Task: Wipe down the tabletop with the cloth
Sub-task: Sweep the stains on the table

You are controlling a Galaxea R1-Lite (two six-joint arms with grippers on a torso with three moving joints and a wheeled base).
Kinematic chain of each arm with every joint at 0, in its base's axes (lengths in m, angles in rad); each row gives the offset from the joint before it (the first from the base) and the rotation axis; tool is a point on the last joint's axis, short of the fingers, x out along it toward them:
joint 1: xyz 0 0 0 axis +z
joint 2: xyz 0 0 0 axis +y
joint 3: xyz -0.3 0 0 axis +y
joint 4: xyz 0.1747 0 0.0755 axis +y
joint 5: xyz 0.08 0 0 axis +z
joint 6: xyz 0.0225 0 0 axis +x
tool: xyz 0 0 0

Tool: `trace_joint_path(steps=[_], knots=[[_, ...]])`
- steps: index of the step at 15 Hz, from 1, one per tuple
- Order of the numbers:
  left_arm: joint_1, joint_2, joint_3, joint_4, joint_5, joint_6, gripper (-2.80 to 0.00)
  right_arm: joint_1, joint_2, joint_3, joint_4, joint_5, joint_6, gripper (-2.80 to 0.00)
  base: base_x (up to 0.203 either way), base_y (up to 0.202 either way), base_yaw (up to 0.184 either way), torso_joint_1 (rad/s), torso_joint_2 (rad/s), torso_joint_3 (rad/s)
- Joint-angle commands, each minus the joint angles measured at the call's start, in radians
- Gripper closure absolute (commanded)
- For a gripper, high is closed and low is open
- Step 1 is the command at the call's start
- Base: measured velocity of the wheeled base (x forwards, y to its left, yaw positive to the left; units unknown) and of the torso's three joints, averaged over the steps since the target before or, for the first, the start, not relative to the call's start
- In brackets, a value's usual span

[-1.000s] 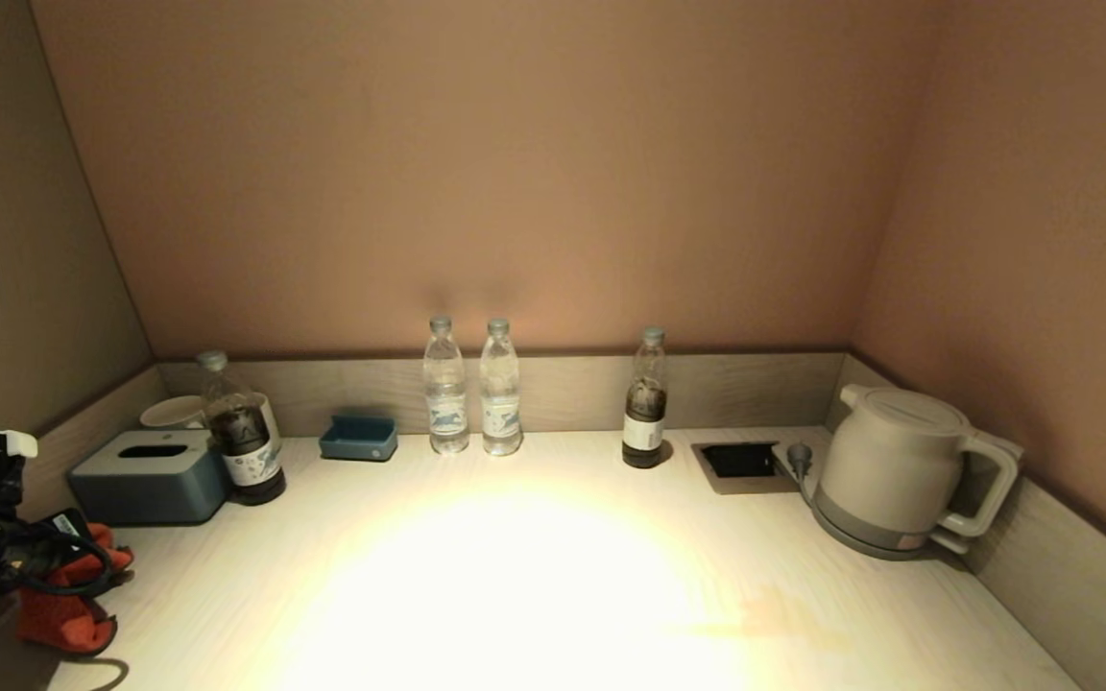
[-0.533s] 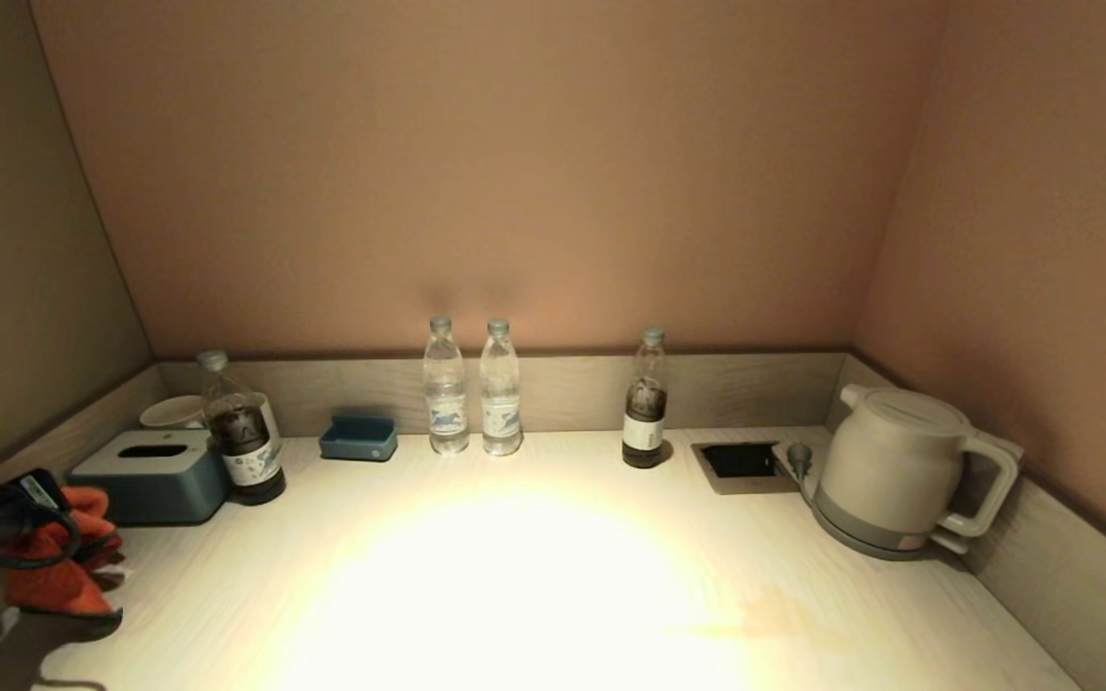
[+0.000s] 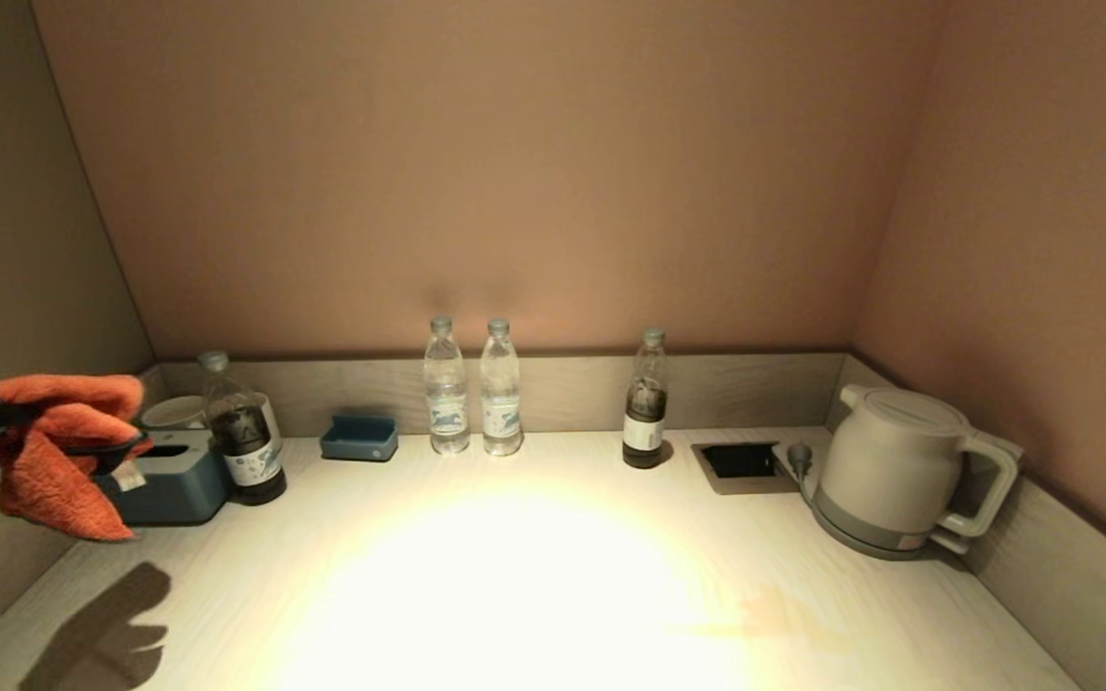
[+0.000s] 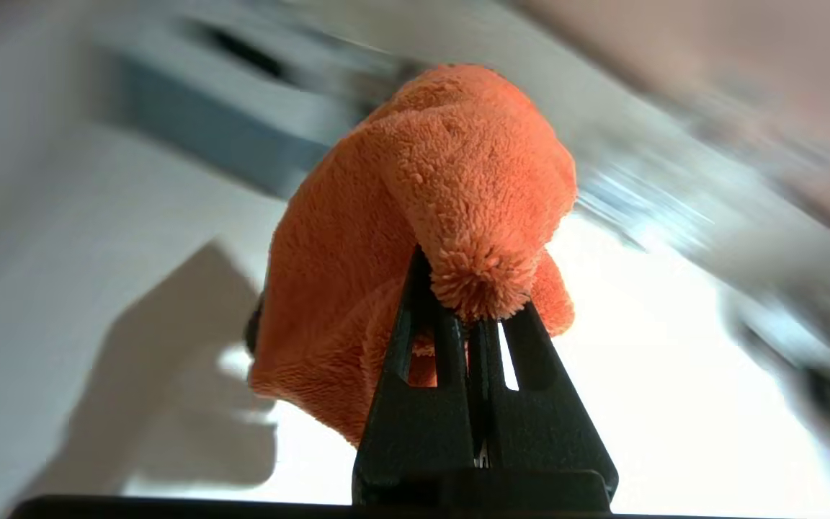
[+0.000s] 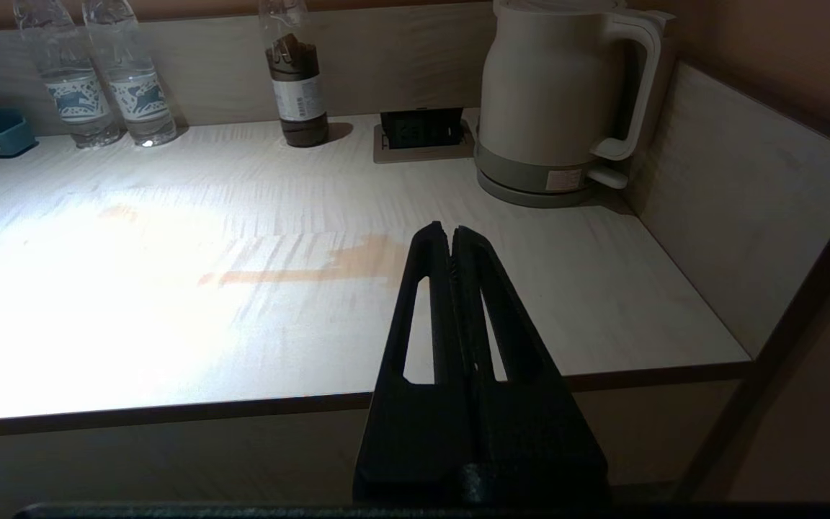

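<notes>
The orange cloth (image 3: pixel 59 451) hangs bunched in the air at the far left, above the pale tabletop (image 3: pixel 534 576), and throws a shadow on it. My left gripper (image 3: pixel 8 415) is shut on the cloth (image 4: pixel 422 202); its black fingers (image 4: pixel 415 375) pinch a fold and the rest droops to one side. My right gripper (image 5: pixel 451 234) is shut on nothing and hangs before the tabletop's front edge (image 5: pixel 170 407) on the right, outside the head view. An orange-brown smear (image 5: pixel 314 267) lies on the tabletop just beyond it.
Near the held cloth stand a grey-blue tissue box (image 3: pixel 169 485), a dark bottle (image 3: pixel 241 437) and a cup (image 3: pixel 172 411). Along the back rim are a blue tray (image 3: pixel 358 438), two water bottles (image 3: pixel 445 389), another dark bottle (image 3: pixel 646 403), a socket recess (image 3: pixel 740 463) and a kettle (image 3: pixel 899 470).
My left gripper has raised the cloth from the tabletop's left edge into the air, up in front of the tissue box. The right arm has not moved.
</notes>
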Motion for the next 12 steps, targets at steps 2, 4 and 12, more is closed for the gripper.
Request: trace_joint_path(steps=[2,4,12], knots=[[-0.121,-0.099,0.026,0.0,-0.121,-0.025,0.0,0.0,0.001,0.0,-0.002,0.0,0.0,0.0,0.0,0.0,0.0,0.0,0.0,0.0],[-0.195,-0.072,0.027,-0.004,-0.223,-0.033,0.0,0.0,0.001,0.0,0.0,0.0,0.0,0.0,0.0,0.0,0.0,0.0,0.0,0.0],[-0.396,0.102,0.031,-0.057,-0.28,0.065,0.0,0.0,0.001,0.0,0.0,0.0,0.0,0.0,0.0,0.0,0.0,0.0,0.0,0.0]])
